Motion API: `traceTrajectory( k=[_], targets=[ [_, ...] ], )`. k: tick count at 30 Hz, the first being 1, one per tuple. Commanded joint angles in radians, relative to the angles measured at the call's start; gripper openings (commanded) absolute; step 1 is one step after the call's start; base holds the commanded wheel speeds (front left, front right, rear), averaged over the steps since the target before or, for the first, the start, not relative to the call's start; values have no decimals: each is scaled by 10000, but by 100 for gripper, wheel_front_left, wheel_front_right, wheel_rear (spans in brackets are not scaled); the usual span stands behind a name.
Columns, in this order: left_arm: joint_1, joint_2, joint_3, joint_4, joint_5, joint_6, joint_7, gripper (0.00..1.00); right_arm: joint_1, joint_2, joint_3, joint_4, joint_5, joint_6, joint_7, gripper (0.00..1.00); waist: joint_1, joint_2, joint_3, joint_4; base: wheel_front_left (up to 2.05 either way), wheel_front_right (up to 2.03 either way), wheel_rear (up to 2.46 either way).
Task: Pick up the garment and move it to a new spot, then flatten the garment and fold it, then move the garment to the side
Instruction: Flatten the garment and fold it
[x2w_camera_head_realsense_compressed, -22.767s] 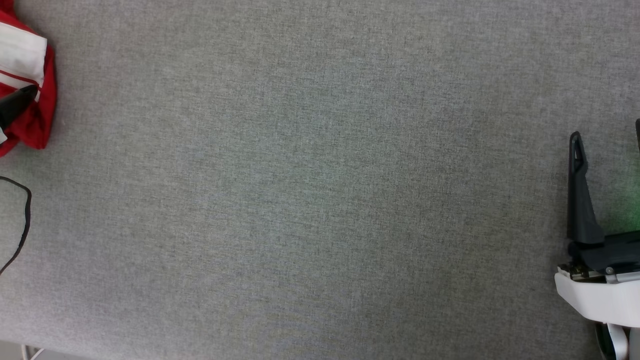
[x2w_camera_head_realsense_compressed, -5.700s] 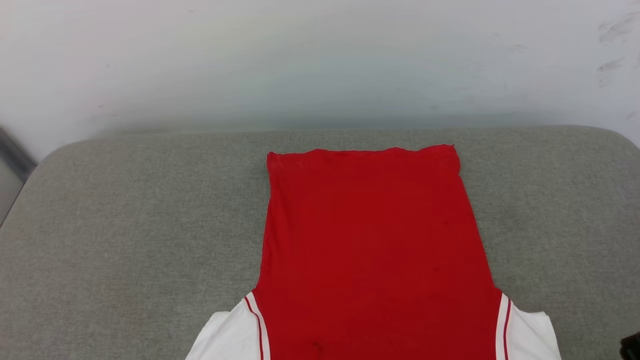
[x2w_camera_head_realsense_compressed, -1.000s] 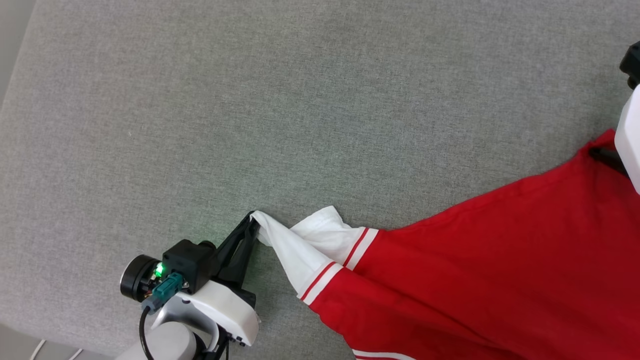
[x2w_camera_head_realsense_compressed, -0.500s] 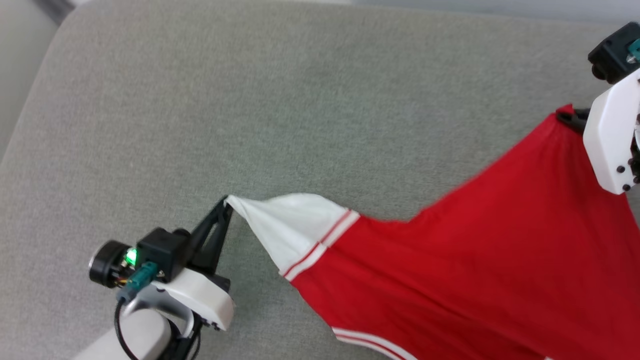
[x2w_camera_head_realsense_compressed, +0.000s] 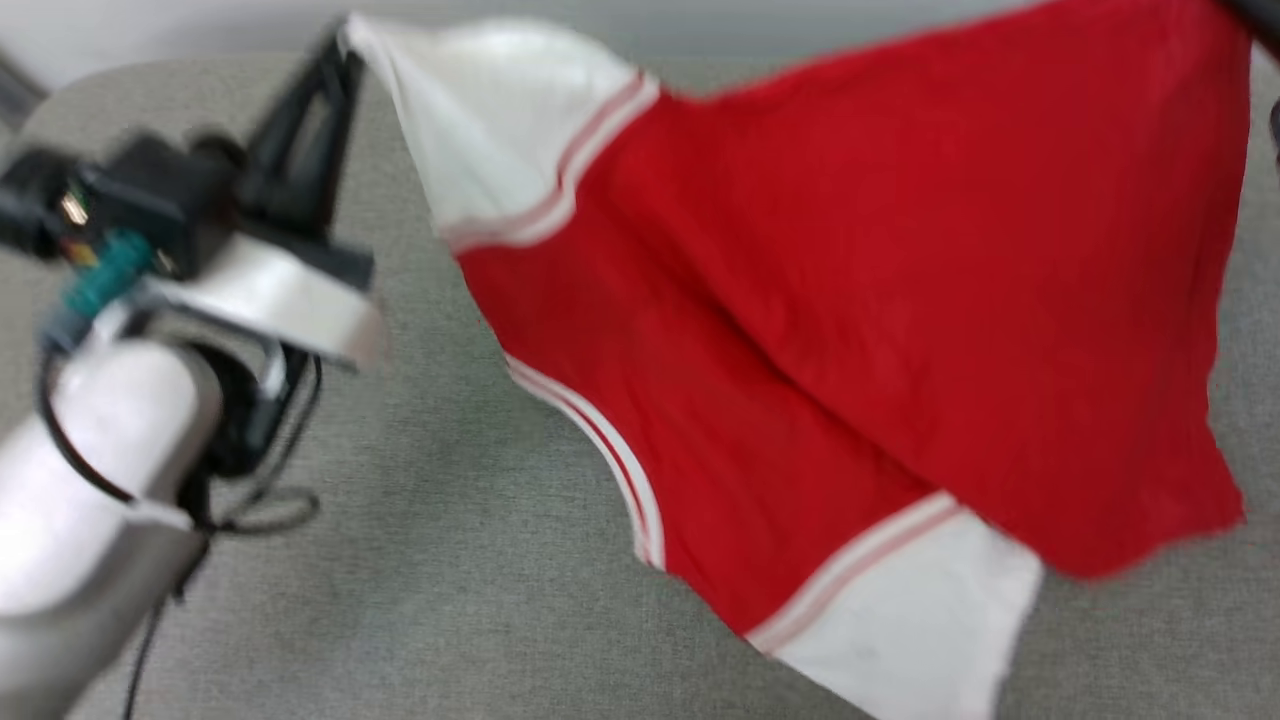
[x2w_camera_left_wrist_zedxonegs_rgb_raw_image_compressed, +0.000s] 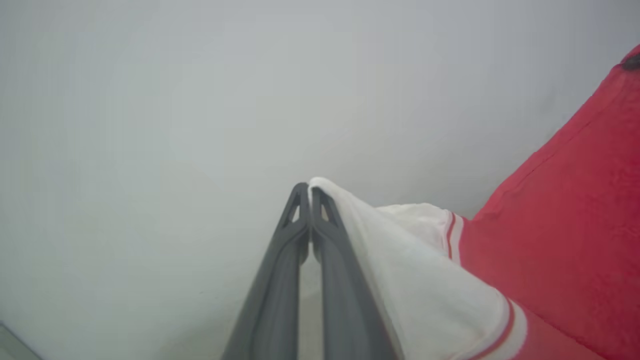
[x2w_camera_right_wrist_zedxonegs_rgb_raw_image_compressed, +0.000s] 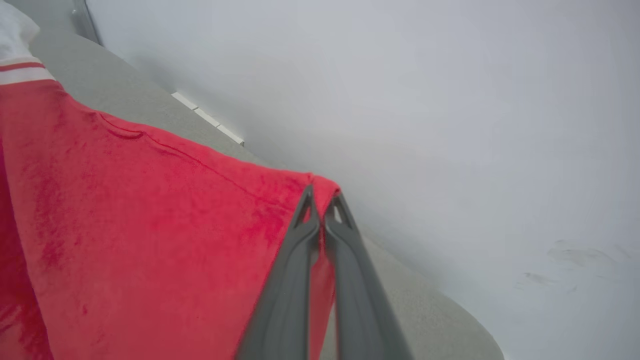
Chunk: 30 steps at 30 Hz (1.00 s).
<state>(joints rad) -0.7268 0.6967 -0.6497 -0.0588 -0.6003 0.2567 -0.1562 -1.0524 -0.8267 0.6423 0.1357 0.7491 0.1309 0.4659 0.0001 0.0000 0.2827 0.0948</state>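
Red garment (x2w_camera_head_realsense_compressed: 850, 250) aloft; L gripper (x2w_camera_left_wrist_zedxonegs_rgb_raw_image_compressed: 310, 192) clamps white sleeve (x2w_camera_left_wrist_zedxonegs_rgb_raw_image_compressed: 400, 260), R gripper (x2w_camera_right_wrist_zedxonegs_rgb_raw_image_compressed: 322, 201) clamps red corner (x2w_camera_right_wrist_zedxonegs_rgb_raw_image_compressed: 280, 182).

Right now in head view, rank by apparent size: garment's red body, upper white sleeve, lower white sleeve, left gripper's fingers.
1. Largest: red body of the garment.
2. Unranked: upper white sleeve and lower white sleeve look alike; the lower is cropped.
3. Smallest: fingers of the left gripper.

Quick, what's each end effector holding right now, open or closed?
Left end effector: closed on the shirt, at its white sleeve.
Right end effector: closed on the shirt's red edge.
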Motion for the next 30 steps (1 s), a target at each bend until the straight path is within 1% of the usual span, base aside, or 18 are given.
traceTrajectory(
  k=[1,3,10,12,15,20,25,27,30],
  targets=[
    [-590,14,126,23,77,-108,104,0,-350,142,-192,85,-193,-5,-147,0,-1,0,244,-131,0,0,0],
    [-1401,-50,315,75,14,-307,295,0,-781,331,-449,202,-389,-5,-273,0,-1,0,473,-203,0,0,0],
    [-4481,-9,718,445,429,-970,1056,0,-2678,1156,-1267,917,-1285,-5,-525,0,-1,0,1415,-463,0,0,0],
    [-5278,40,825,621,537,-1151,1215,0,-3244,1376,-1349,1198,-1563,-5,-549,0,-1,0,1668,-533,0,0,0],
    [-6609,59,935,981,686,-1549,1489,0,-4192,1686,-1468,1605,-1878,-5,-578,0,-1,0,2063,-581,0,0,0],
    [-8647,-303,1013,1983,825,-2147,1588,0,-5634,2016,-1503,2319,-2428,-5,-722,0,-1,0,2596,-495,0,0,0],
    [-10058,-646,868,3146,1048,-2665,1448,0,-6848,2227,-1329,2994,-2774,-5,-999,0,-1,0,2945,-418,0,0,0],
    [-10441,-702,891,3572,1106,-2769,1322,0,-7153,2308,-1271,3289,-2790,-5,-1156,0,-1,0,3043,-397,0,0,0],
    [-10566,-834,830,4068,1093,-2889,1102,0,-7306,2414,-1025,3721,-2794,-5,-1415,0,-1,0,3106,-387,0,0,0]
  ],
)
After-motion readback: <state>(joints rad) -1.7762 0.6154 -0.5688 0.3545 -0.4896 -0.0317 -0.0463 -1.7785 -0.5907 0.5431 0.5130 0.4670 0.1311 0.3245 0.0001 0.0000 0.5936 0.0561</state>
